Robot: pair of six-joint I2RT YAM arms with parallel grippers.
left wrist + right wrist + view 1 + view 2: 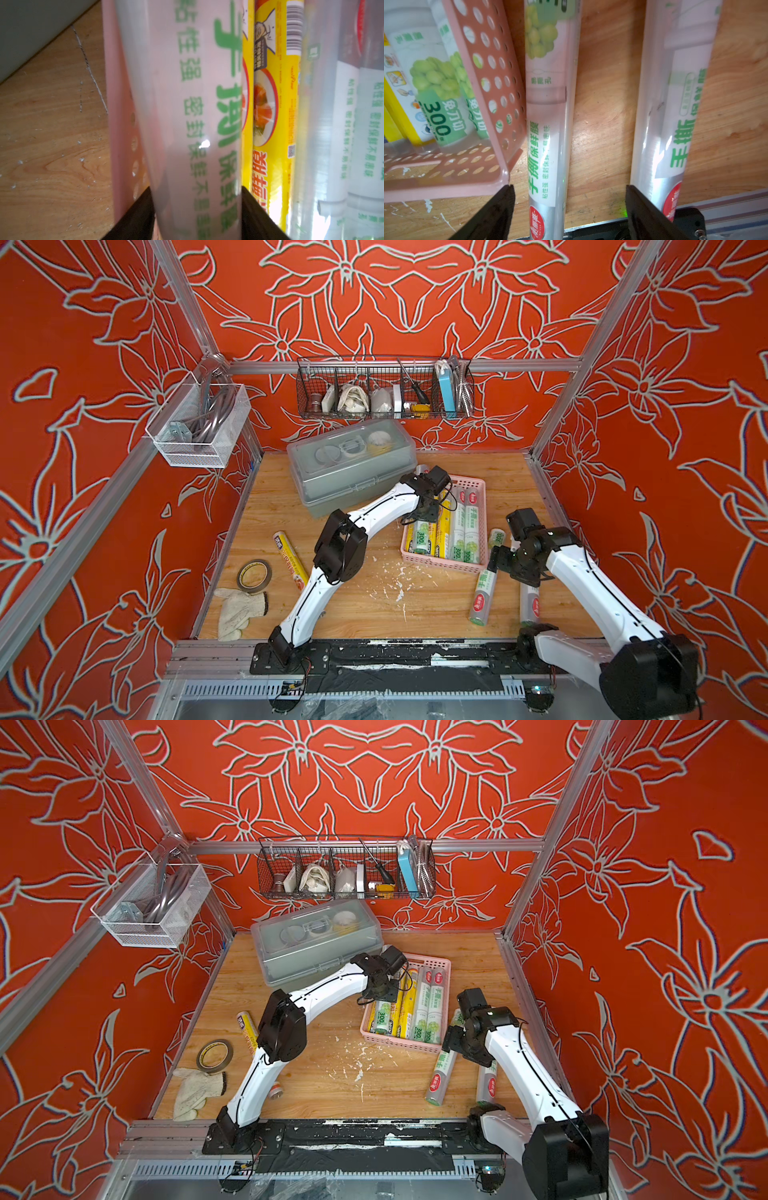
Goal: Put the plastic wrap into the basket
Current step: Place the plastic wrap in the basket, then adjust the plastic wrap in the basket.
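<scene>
Enclosed cell, red-orange walls (415,302) printed with big grey-outlined flowers on the back and both sides. Aluminium frame rails (262,366) ran up the corners and across the back. Floor of the cell was a light wood-grain tabletop (511,489), with white flecks (397,587) scattered near the middle front. Black wire basket (305,389) hung on the back rail, split into compartments, full of small odds; white mesh basket (187,450) hung on the left rail holding coiled grey cable. Translucent grey lidded box (353,485) sat at the back of the tabletop. Black mounting plate (415,649) and slotted duct (374,689) ran along the front edge. Light was even and soft
</scene>
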